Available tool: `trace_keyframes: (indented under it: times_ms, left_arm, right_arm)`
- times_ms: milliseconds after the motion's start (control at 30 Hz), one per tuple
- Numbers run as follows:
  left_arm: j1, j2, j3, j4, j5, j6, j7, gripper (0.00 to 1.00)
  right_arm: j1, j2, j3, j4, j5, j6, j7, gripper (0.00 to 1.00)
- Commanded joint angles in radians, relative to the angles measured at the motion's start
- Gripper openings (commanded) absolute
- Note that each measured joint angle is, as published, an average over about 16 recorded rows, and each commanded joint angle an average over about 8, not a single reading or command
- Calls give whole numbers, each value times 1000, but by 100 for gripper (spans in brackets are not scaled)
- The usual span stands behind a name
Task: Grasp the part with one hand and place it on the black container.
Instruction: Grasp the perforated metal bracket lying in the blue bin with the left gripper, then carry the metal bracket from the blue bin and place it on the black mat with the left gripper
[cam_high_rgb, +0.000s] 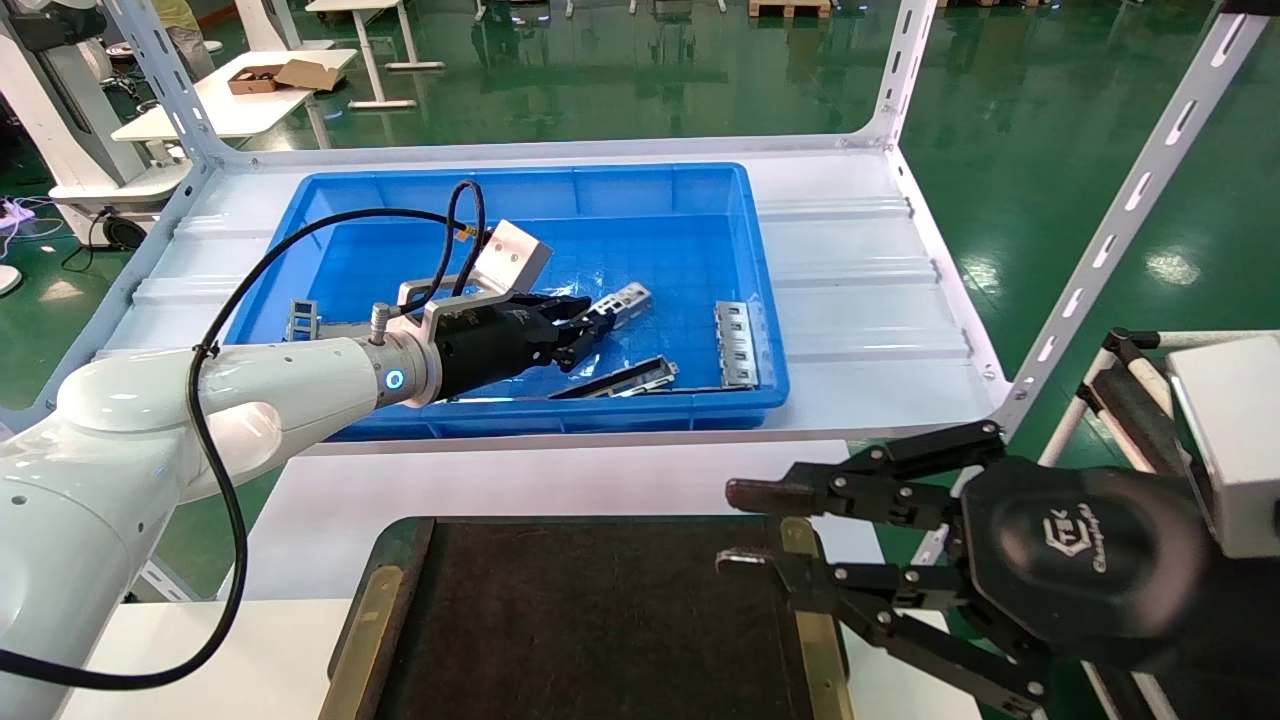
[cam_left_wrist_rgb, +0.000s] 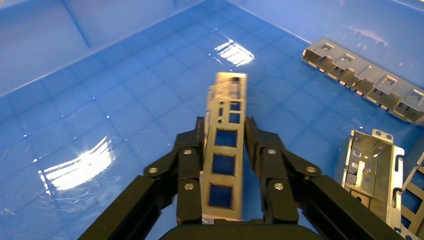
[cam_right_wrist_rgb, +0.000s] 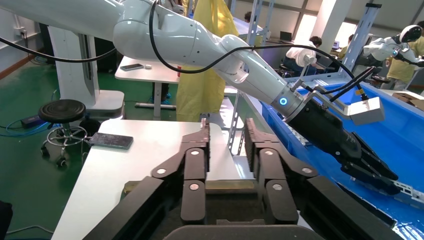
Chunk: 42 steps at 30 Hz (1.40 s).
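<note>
Left wrist view shows the left gripper still closing on the part, its fingers along both long edges, the bar still resting on the floor of the blue bin. In the head view the part sits near the bin's middle; other metal brackets lie at about three o'clock from it. The right gripper hangs released over the black container, at its three o'clock edge, on the white counter.
</note>
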Motion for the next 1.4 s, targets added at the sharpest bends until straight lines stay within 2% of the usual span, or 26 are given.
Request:
trace_keyframes:
  times_ms: [33, 467, 867, 1100, 1267, 1400]
  left_arm:
    - [1, 0, 2, 2, -5, -1, -1, 0]
    - [-48, -32, -21, 12, -64, 93, -7, 0]
    - [-74, -148, -68, -52, -149, 364, -64, 0]
    - [-13, -240, -79, -209, -192, 559, -153, 0]
    - [77, -315, -88, -394, -243, 684, -244, 0]
    - [162, -379, -98, -545, -286, 739, -320, 0]
  right_arm:
    - [0, 0, 0, 0, 0, 0, 0, 0]
    - [0, 0, 0, 0, 0, 0, 0, 0]
    - [0, 0, -1, 0, 0, 0, 0, 0]
    - [0, 0, -1, 0, 0, 0, 0, 0]
    - [0, 0, -1, 0, 1, 0, 0, 0]
    - [0, 0, -1, 0, 1, 0, 0, 0]
